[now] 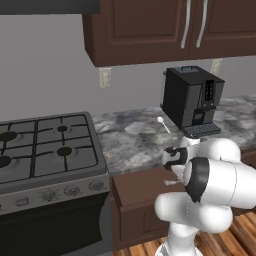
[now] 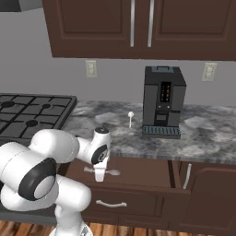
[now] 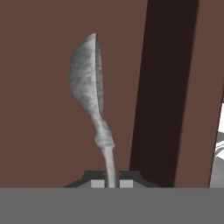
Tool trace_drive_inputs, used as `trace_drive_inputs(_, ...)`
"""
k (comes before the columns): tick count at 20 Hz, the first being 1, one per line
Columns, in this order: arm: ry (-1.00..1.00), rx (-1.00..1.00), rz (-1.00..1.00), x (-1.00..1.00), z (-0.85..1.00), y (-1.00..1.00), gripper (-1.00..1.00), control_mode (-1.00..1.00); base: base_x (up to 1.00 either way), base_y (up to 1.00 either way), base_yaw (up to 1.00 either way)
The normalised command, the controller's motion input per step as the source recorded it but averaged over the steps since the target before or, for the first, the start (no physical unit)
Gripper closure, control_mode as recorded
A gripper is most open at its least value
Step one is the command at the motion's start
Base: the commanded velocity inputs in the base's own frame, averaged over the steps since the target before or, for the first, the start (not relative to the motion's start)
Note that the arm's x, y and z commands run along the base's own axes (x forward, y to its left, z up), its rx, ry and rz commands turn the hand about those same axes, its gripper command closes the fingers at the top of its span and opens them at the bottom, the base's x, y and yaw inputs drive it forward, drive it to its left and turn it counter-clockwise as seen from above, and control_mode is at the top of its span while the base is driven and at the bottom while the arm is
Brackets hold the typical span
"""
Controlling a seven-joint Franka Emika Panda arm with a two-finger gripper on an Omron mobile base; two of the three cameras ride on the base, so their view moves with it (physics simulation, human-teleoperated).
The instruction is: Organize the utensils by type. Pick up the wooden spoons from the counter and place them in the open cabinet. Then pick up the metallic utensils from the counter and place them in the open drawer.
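End effector point(image 2: 99, 175) pinching grey metal spoon point(image 3: 89, 94) over open drawer point(image 2: 138, 173); second silvery spoon point(image 2: 131, 118) on tabletop point(image 2: 203, 133).

You are looking at a grey silvery metal spoon point(image 3: 89, 87) hanging clamped by its handle over the wide dark brown wooden open drawer point(image 2: 138, 173). A second small white-silver spoon point(image 2: 131, 118) is lying, seemingly flat, on the grey-and-white marbled stone counter point(image 2: 110, 133).
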Motion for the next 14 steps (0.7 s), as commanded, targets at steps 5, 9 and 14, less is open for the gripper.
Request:
trace_drive_inputs(5,0.00,0.00,-0.05,0.00,-0.36,0.13,1.00,-1.00,0.00,0.00,0.00)
trace_drive_inputs(9,0.00,0.00,-0.05,0.00,-0.44,0.14,1.00,-1.00,0.00,0.00,0.00)
trace_drive_inputs(14,0.00,0.00,-0.06,0.00,-0.47,0.08,1.00,-1.00,0.00,0.00,0.00)
